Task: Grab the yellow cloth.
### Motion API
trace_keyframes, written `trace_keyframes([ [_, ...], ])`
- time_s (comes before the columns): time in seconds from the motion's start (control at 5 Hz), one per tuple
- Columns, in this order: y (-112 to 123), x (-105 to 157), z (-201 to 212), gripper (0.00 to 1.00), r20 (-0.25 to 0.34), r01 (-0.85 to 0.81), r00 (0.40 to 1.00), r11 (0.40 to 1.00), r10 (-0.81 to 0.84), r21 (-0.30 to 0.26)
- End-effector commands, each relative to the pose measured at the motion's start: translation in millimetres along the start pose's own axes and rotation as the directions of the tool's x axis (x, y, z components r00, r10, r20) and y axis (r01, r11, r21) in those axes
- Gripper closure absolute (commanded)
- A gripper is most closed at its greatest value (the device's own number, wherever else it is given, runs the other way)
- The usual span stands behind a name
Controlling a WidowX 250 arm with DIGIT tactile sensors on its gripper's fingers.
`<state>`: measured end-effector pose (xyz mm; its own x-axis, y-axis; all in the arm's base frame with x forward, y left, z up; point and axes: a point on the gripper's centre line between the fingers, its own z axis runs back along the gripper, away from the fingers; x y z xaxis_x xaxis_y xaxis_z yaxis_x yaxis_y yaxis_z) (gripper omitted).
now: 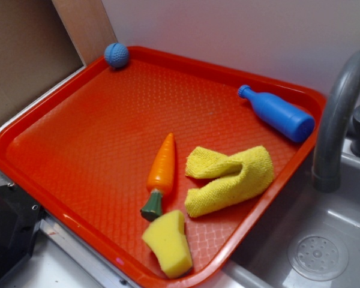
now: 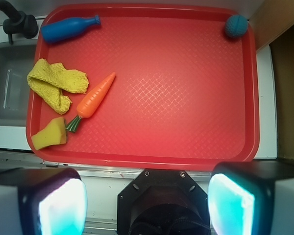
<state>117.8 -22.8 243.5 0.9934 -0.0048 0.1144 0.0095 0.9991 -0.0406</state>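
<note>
The yellow cloth (image 1: 231, 179) (image 2: 56, 83) is a fuzzy terry towel. It lies crumpled and folded on the red tray (image 1: 96, 138) (image 2: 186, 98), near the edge by the sink. In the wrist view my gripper (image 2: 146, 205) hangs high above the tray's front edge, over the black robot base. Its fingers (image 2: 63, 208) stand wide apart with nothing between them, so it is open. The cloth is far from it, at the upper left of that view. The exterior view does not show the gripper.
An orange toy carrot (image 1: 162, 171) (image 2: 95, 98) lies beside the cloth. A pale yellow sponge wedge (image 1: 169, 243) (image 2: 48, 136) sits at the tray's corner. A blue bottle (image 1: 279, 114) (image 2: 68, 28) and a blue ball (image 1: 116, 55) (image 2: 235, 26) lie along the back edge. A grey sink (image 1: 324, 240) with a faucet (image 1: 336, 120) adjoins the tray.
</note>
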Motion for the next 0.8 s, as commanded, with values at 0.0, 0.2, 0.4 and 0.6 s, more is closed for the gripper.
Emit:
trace_keyframes([
  [0.0, 0.0, 0.0, 0.0, 0.00, 0.000, 0.000, 1.000, 1.000, 0.000, 0.000],
  [0.2, -48.6, 38.8, -32.7, 0.00, 0.076, 0.250, 0.965, 0.968, -0.250, 0.004],
  [0.4, -107.2, 54.7, -60.2, 0.00, 0.124, 0.479, 0.874, 0.877, -0.470, -0.048],
  [0.6, -160.5, 31.0, -89.4, 0.00, 0.267, 0.684, 0.715, 0.725, -0.646, -0.077],
])
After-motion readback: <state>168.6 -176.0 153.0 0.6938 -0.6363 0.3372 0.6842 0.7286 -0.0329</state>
